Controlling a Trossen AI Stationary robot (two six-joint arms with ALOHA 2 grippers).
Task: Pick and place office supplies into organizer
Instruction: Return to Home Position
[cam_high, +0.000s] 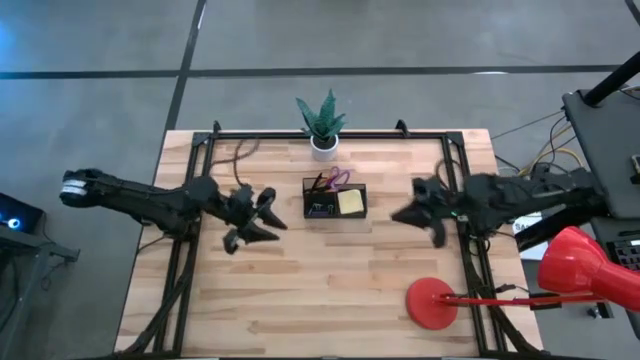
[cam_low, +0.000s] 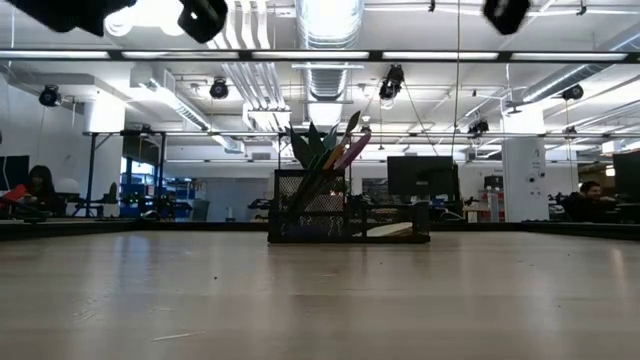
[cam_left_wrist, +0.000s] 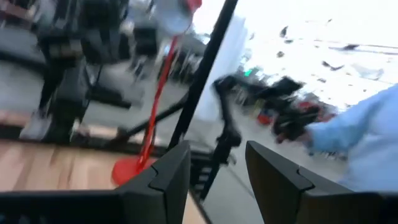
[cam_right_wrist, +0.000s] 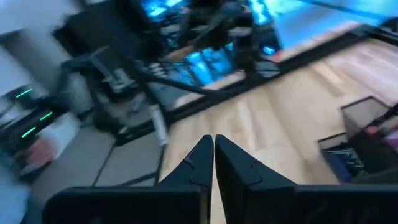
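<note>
The black mesh organizer (cam_high: 335, 201) stands on the table's middle, toward the far side. A yellow sticky-note pad (cam_high: 350, 202) lies in its right compartment. Purple-handled scissors (cam_high: 340, 177) and pens (cam_high: 318, 185) stand tilted in its tall section, also seen in the low view (cam_low: 335, 150). My left gripper (cam_high: 270, 220) hovers left of the organizer, open, with nothing between its fingers (cam_left_wrist: 171, 174). My right gripper (cam_high: 398, 216) hovers right of the organizer, shut and holding nothing (cam_right_wrist: 213, 155). The organizer (cam_right_wrist: 367, 137) shows beside it in the right wrist view.
A white pot with a green plant (cam_high: 322, 125) stands at the far edge behind the organizer. A red lamp has its base (cam_high: 432, 303) on the near right of the table and its head (cam_high: 585, 265) beyond the right edge. A person's light blue sleeve (cam_left_wrist: 367, 137) shows off the table.
</note>
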